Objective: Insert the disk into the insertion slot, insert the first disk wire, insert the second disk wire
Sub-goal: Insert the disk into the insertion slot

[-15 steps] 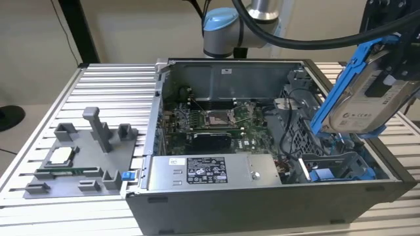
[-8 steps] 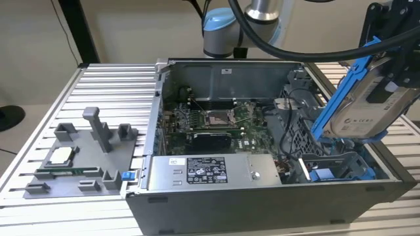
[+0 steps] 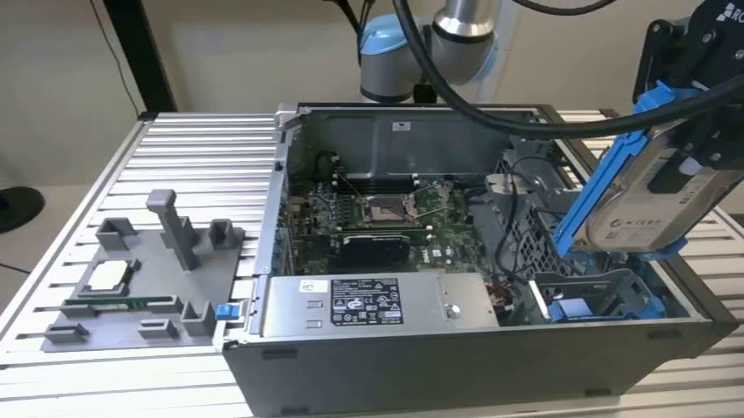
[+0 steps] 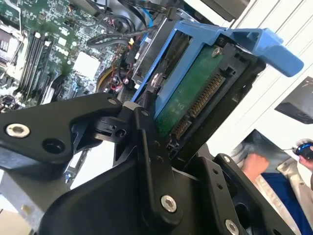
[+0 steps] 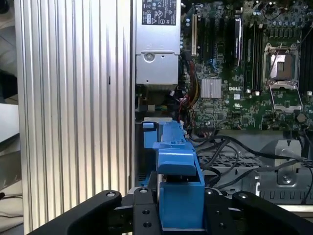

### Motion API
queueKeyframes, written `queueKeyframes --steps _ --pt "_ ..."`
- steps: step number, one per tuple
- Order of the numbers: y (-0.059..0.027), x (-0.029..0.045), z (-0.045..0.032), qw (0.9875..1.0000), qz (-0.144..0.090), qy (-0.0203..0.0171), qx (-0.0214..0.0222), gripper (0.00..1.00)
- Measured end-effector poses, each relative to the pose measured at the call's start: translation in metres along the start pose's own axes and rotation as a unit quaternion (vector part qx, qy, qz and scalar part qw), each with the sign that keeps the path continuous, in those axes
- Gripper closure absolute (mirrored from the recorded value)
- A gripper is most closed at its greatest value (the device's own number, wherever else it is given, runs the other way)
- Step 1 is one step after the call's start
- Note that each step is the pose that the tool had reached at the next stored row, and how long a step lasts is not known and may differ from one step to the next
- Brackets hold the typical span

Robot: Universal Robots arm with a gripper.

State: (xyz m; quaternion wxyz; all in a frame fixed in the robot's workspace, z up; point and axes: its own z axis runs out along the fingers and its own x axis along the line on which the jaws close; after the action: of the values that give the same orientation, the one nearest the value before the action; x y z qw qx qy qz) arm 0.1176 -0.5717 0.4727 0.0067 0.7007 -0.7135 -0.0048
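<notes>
The pincer (image 3: 686, 161) is closed on the disk (image 3: 633, 205), with its black fingers (image 4: 146, 147) pressed against the broad faces of the drive. The drive is held steeply tilted, white label turned toward the exterior camera. Well off to the exterior view's left of the pincer, a grey parts fixture (image 3: 139, 279) is laid on the ribbed metal table (image 3: 198, 157). Nearer the pincer, the open computer case (image 3: 465, 366) is shown with the green motherboard (image 3: 372, 218) and the silver power supply (image 3: 348, 305) inside. Just below the pincer, the insertion slot (image 3: 605, 292) of the perforated drive cage is seen unfilled, with blue tabs at its edge. The disk is held above the slot and apart from it. The first step, seating the disk, is judged to be in hand and not yet done, and neither wire is judged attached. For that step the tilt would have to be taken out and the frame lined up squarely with the bay.
</notes>
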Motion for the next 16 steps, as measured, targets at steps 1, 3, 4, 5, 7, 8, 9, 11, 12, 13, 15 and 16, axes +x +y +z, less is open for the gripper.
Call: queueKeyframes --steps 1,3,4,5,7,8,9,11,12,13,15,16 --pt "0.0000 0.0001 0.0008 1.0000 0.000 0.0000 0.0004 1.00" --pt "0.0000 0.0005 0.0028 1.0000 0.000 -0.0001 0.0008 1.00" --pt "0.0000 0.0009 0.0037 1.0000 0.000 -0.0001 0.0009 1.00" --pt "0.0000 0.0013 0.0046 1.0000 0.000 0.0000 0.0009 1.00" --pt "-0.0001 0.0019 0.0065 1.0000 0.000 0.0000 0.0009 1.00" --pt "-0.0001 0.0019 0.0074 1.0000 0.000 0.0001 0.0009 1.00" --pt "-0.0001 0.0020 0.0086 1.0000 0.000 0.0001 0.0009 1.00" --pt "-0.0002 0.0023 0.0109 1.0000 0.000 0.0000 0.0009 1.00" --pt "-0.0002 0.0024 0.0119 1.0000 0.000 0.0000 0.0009 1.00" --pt "-0.0002 0.0025 0.0130 1.0000 0.000 0.0000 0.0010 1.00" --pt "-0.0002 0.0027 0.0149 1.0000 0.000 0.0000 0.0009 1.00" --pt "-0.0003 0.0028 0.0159 1.0000 0.000 0.0000 0.0010 1.00"
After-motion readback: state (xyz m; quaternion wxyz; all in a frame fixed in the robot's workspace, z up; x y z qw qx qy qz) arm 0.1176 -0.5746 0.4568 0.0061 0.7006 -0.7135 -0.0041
